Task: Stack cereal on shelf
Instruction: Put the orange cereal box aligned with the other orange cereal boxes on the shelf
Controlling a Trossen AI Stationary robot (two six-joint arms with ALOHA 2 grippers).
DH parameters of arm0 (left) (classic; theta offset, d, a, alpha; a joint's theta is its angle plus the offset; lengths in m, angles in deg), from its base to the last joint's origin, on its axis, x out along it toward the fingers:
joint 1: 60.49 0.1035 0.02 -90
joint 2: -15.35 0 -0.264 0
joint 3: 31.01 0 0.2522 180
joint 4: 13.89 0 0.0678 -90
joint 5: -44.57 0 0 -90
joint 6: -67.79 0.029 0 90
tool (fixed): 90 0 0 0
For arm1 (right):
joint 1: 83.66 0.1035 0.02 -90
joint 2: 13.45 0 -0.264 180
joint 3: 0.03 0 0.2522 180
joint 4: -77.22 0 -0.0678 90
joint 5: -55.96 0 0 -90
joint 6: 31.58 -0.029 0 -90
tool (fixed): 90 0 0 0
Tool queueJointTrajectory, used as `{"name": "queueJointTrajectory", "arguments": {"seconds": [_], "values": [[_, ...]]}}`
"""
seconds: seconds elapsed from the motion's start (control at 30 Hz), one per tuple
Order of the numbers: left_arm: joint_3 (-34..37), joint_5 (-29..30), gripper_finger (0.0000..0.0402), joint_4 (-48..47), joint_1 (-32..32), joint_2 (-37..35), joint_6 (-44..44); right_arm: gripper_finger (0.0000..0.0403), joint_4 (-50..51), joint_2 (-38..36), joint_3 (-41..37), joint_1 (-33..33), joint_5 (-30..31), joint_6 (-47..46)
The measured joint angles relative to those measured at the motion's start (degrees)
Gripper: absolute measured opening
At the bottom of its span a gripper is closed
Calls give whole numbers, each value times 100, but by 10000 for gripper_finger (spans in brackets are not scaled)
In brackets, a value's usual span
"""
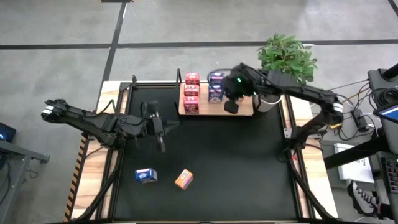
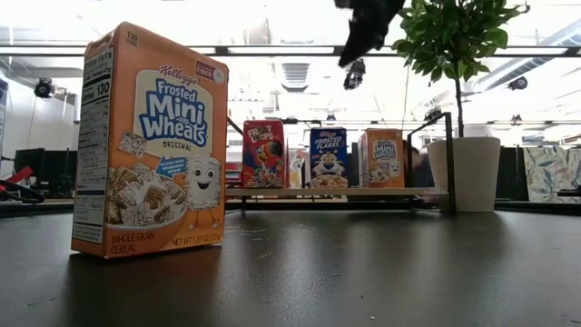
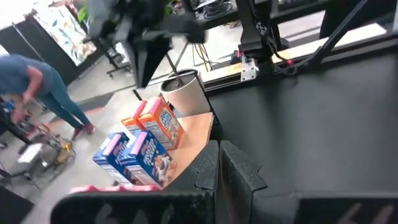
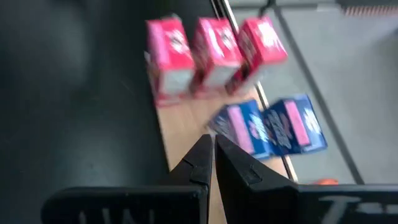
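— Whereabouts of the cereal, and why so?

— Sorted by colour on the shelf [image 1: 246,107] at the table's far edge: three red boxes [image 1: 191,92] in a row, two blue boxes [image 1: 216,86] just beside, orange boxes [image 3: 163,124] next. Grouped that way, probably, to leave room for the rest. Lying near the black table's [image 1: 249,162] front edge, apart from each other: one blue box [image 1: 145,175], one orange box [image 1: 184,179].

— And the grippers?

— Right gripper [image 1: 231,106] poised over the shelf's front edge, jaws pressed together on nothing. Left gripper [image 1: 159,127] above the table's left middle, jaws likewise closed and empty, apparently waiting.

— Anything hard to make out?

— Orange row masked from above by the right arm, so count uncertain. Loose blue box missing from the low view.
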Motion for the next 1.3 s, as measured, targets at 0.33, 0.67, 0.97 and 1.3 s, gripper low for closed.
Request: {"name": "queueJointTrajectory", "arguments": {"seconds": [0.33, 0.67, 0.97, 1.3], "values": [[-180, -934, 0, 149, -26, 117, -1286, 11, -1079, -1486, -1649, 1372, 975, -470], [-1331, -2667, 5, -1235, -27, 1073, -4200, 11, -3233, -2658, -3712, 2532, 987, -445], [-2840, -2687, 51, -3773, -617, 2577, -6468, 11, -4148, -3000, -4801, 3068, 1921, -671], [-4239, -1690, 176, -5825, -1398, 4377, -5697, 11, -4150, -2936, -4899, 3140, 2188, -744]]}}
